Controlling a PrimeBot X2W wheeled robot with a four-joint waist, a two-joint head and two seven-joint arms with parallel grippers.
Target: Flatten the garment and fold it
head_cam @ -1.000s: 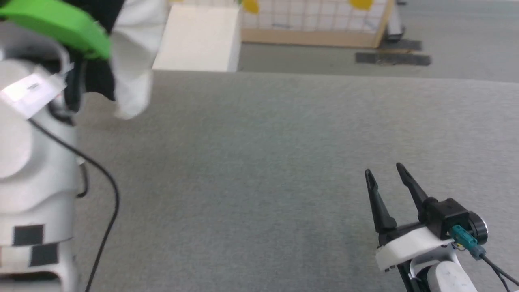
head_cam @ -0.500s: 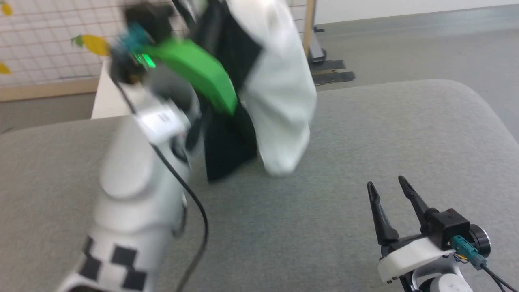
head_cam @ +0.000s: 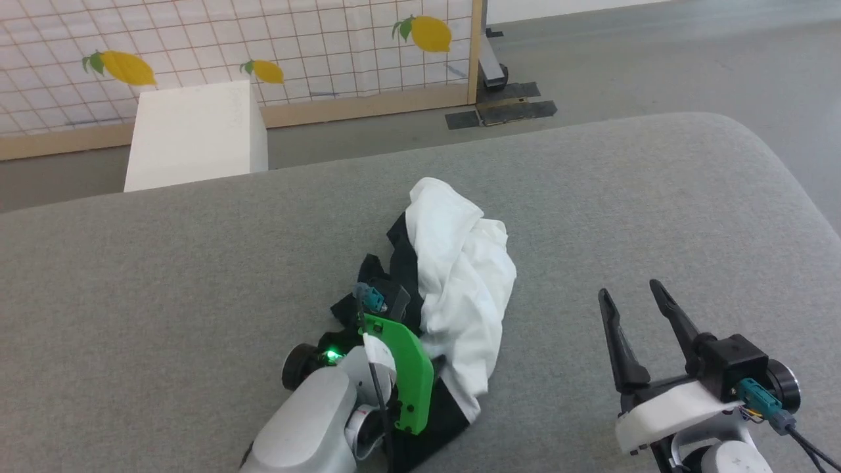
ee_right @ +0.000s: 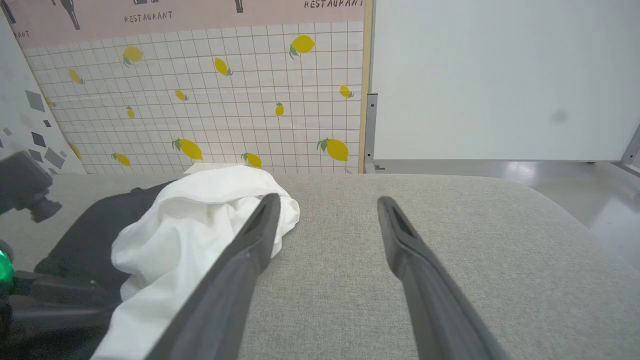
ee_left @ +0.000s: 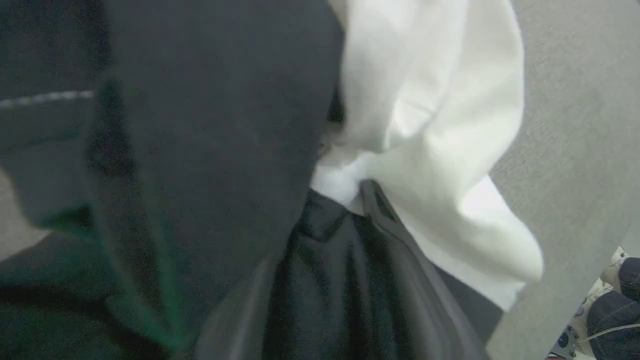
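Note:
The garment [head_cam: 460, 276] lies in a crumpled heap mid-surface, a white bulk on top with black sections beneath and to its left. Its cartoon print is hidden in the folds. My left gripper [head_cam: 439, 362], with its green bracket, rests low at the heap's near edge, fingers buried in the fabric. In the left wrist view the gripper [ee_left: 357, 197] is opening, black and white cloth [ee_left: 430, 130] bunched at its tips. My right gripper [head_cam: 627, 289] stands open to the right of the heap, nothing between its fingers. In the right wrist view the gripper [ee_right: 329, 200] has the garment [ee_right: 200, 220] to its left.
The grey padded surface [head_cam: 657, 197] curves off at its far right corner. Beyond its far edge stand a white box [head_cam: 197, 135], a lemon-patterned grid screen [head_cam: 295, 39] and dark floor plates [head_cam: 502, 112]. A white panel [ee_right: 500, 75] stands behind.
The head camera has swung. My left gripper held the garment hanging in the air; now arm and garment are down on the surface in a heap. The right gripper stays open.

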